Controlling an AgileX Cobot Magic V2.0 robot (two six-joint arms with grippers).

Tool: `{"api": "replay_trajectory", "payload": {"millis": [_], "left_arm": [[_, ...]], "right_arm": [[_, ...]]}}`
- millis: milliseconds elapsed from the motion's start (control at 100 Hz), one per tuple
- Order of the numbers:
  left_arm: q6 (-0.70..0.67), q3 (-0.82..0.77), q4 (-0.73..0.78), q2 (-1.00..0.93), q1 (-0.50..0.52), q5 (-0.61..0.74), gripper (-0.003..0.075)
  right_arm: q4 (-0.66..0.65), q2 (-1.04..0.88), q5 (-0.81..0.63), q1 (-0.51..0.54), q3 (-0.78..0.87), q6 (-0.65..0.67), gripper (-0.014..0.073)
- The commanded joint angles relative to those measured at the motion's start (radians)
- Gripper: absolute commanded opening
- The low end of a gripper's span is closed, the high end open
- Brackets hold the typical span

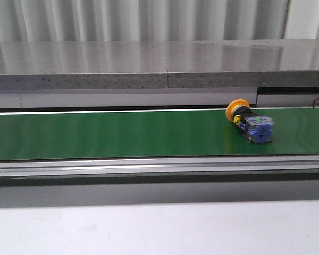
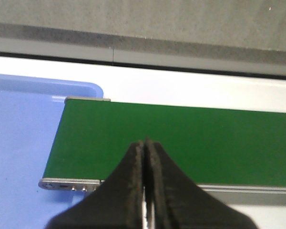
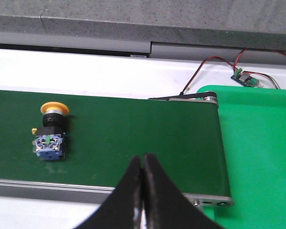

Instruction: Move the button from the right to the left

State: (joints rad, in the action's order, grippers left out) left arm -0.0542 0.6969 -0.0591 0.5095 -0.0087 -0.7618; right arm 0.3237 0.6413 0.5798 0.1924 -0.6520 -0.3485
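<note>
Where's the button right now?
In the front view the button lies on its side on the green belt, toward its right end, untouched by either pincer.

Blue tray (image 2: 19,143), green tray (image 3: 262,143) cut off.

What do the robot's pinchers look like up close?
Both are black. The left gripper has two wide fingers that curve up and narrow to a thin tip, with rough, slightly frayed inner edges and a glint of silver metal low between them. The right gripper has the same black, tapering shape. No cables or markings show on either.
</note>
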Motion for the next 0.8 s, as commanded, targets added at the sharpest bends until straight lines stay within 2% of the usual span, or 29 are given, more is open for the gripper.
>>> {"api": "replay_trajectory", "payload": {"millis": [0, 270, 530, 580, 650, 790], "left_arm": [[-0.006, 0.097, -0.014, 0.09, -0.009, -0.033, -0.002], [-0.006, 0.121, -0.016, 0.236, -0.009, -0.108, -0.002], [-0.004, 0.121, -0.016, 0.268, -0.009, -0.119, -0.0002], [0.0, 0.121, -0.018, 0.268, -0.009, -0.121, 0.0039], [0.004, 0.121, -0.02, 0.268, -0.009, -0.122, 0.0143], [0.004, 0.121, -0.024, 0.268, -0.009, -0.119, 0.0465]], "right_arm": [[0.018, -0.002, -0.064, -0.001, -0.024, -0.012, -0.0068], [0.018, -0.002, -0.064, -0.001, -0.024, -0.012, -0.0068], [0.018, -0.002, -0.064, -0.001, -0.024, -0.012, -0.0068], [0.018, -0.002, -0.064, -0.001, -0.024, -0.012, -0.0068], [0.018, -0.002, -0.063, -0.001, -0.024, -0.012, -0.0068], [0.018, -0.002, -0.063, -0.001, -0.024, -0.012, -0.0068]]}}
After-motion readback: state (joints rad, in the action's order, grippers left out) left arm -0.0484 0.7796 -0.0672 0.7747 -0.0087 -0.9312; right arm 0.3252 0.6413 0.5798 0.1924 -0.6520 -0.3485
